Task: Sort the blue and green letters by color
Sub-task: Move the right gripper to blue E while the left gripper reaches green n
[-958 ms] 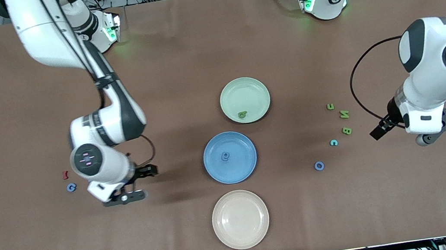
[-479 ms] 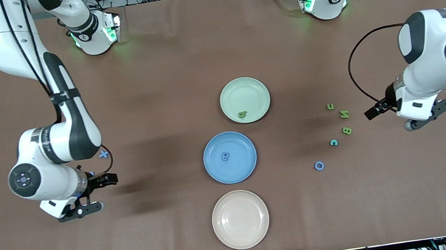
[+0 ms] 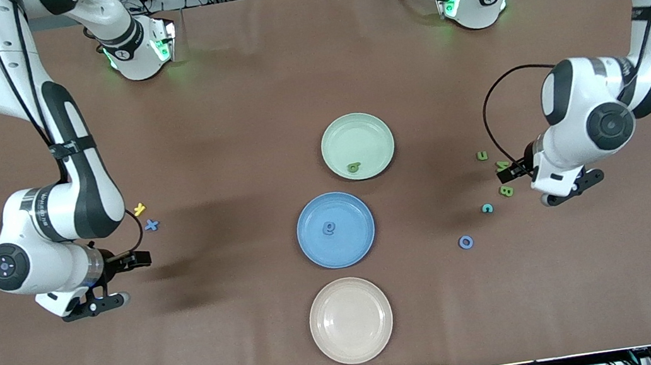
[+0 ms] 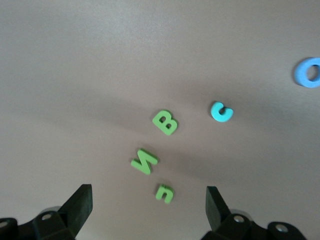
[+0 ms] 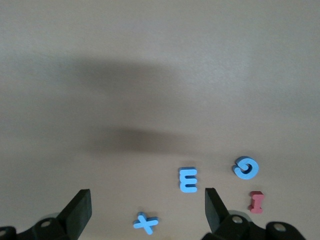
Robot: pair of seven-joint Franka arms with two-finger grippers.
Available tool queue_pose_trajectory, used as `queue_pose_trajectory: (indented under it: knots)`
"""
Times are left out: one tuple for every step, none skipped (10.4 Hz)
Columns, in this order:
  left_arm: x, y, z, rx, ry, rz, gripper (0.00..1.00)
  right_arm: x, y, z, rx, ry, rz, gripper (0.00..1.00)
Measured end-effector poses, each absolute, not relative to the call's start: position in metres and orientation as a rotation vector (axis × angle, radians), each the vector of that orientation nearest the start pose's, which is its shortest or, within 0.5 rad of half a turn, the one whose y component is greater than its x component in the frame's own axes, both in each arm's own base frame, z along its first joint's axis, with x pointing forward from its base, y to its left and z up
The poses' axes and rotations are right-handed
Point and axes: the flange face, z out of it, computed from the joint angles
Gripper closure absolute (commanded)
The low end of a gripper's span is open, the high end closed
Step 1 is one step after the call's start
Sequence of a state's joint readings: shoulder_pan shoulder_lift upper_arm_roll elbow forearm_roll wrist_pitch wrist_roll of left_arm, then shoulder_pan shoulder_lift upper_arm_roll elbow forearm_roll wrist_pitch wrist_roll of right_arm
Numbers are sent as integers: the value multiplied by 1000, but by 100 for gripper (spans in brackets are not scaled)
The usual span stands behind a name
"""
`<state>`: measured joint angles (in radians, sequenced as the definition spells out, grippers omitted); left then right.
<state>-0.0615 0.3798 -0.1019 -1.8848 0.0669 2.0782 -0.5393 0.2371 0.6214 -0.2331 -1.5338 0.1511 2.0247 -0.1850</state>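
Brown cloth covers the table (image 3: pixel 226 113), three plates in a row down its middle. Left gripper (image 4: pixel 149 197) hangs over the cluster at the left arm's end, fingers wide apart, empty. Under it: a small green letter (image 4: pixel 164 192) between the finger lines, green N (image 4: pixel 144 161) just beside that, green B (image 4: pixel 165 122) next, then a teal C (image 4: pixel 221 111) and a blue O (image 4: pixel 306 72) well apart. Right gripper (image 5: pixel 145 202) hangs over the right arm's end, jaws likewise spread and empty; below it a blue X (image 5: pixel 145 223), blue E (image 5: pixel 188 179), blue G (image 5: pixel 246 167) and a red letter (image 5: pixel 256 202). A yellow letter (image 3: pixel 139 208) lies beside the X in the front view.

The green plate (image 3: pixel 335 136) holds one green letter (image 3: pixel 354 167); the blue plate (image 3: pixel 315 244) holds one blue letter (image 3: pixel 328 227); the beige plate (image 3: pixel 354 344) is bare.

Judgement: both arms look to be lining up picks. For the left, centre on one letter only, since the N lies close and could get nudged. Descend straight and close across the letter's narrow width. For the right, avoid the red piece.
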Motion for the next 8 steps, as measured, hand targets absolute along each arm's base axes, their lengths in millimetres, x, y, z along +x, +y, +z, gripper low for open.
queue_pose_trajectory:
  knots:
    - [603,-93,278,-3002,-508,261,0,684,23,284,-3124,-230,146,0]
    - [603,-95,266,-3002,-500,269,0,677,10,275,-3129,-223,110,0]
    - [602,-97,258,-2999,-495,282,0,668,-2,264,-3133,-223,85,0]
    - [600,-102,250,-2990,-506,299,0,660,-11,252,-3137,-217,70,0]
    - [598,-109,243,-2985,-504,310,0,653,-17,242,-3140,-207,70,0]
    - [595,-119,239,-2986,-490,309,0,647,-19,236,-3142,-201,66,0]
    - [592,-130,237,-2983,-455,299,0,642,-20,231,-3145,-198,55,0]
    - [588,-139,236,-2987,-424,275,0,639,-21,226,-3148,-195,40,0]
